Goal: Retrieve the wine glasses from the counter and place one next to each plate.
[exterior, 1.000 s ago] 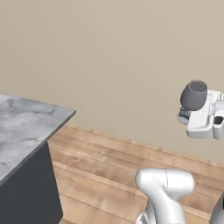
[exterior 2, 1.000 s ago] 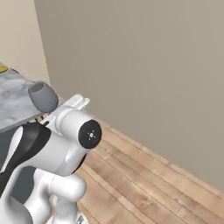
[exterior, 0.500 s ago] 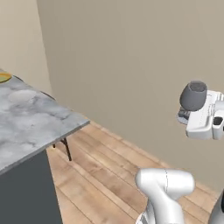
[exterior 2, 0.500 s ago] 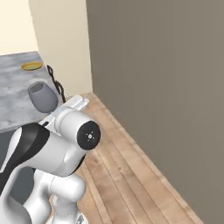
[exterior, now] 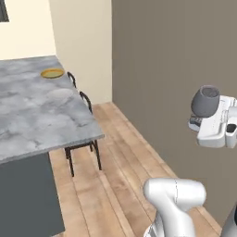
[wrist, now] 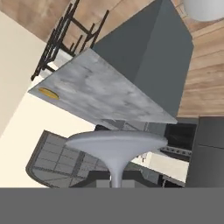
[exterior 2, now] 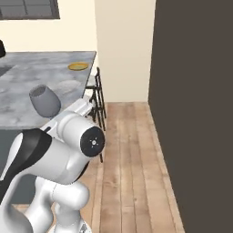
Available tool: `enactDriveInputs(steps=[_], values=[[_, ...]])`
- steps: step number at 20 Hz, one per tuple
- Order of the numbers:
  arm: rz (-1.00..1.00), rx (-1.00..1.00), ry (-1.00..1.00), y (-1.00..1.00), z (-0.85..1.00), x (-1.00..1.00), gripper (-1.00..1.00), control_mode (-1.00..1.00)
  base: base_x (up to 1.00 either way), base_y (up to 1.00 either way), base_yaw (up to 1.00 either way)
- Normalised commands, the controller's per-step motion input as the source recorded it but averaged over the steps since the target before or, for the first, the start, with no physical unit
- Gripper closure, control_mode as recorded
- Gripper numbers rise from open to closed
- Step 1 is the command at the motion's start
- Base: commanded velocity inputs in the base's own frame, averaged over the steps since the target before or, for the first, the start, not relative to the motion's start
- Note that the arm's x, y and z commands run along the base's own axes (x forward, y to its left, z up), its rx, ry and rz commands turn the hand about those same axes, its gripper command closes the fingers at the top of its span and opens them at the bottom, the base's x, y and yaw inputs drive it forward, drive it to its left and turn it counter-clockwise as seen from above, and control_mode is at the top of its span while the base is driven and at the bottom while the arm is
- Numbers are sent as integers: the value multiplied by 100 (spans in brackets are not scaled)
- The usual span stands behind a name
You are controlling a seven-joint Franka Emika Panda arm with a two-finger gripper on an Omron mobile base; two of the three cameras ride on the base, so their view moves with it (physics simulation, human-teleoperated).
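The gripper [wrist: 116,183] is nearly closed, its fingers pinching the stem of a glass [exterior: 205,100], which it carries in the air over the wood floor [exterior: 120,166], right of the counter [exterior: 37,115]. At the counter's far end lie a yellow plate [exterior: 52,73] and a pale plate [exterior: 59,94], with chairs [exterior: 85,139] beside them.

Open marble, crowded edge

The counter [exterior: 37,111] is left largely bare; its right side is lined by chairs [exterior: 85,139], its end bounded by wall [exterior: 162,69].
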Motion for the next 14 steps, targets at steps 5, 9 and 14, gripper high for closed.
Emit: enactDriveInputs(steps=[5, 9, 14], values=[[0, 0, 0, 0, 0, 0, 100, 100, 68, -72, 70], [0, 0, 0, 0, 0, 0, 100, 100, 64, -77, 69], [0, 0, 0, 0, 0, 0, 100, 100, 56, -85, 66]])
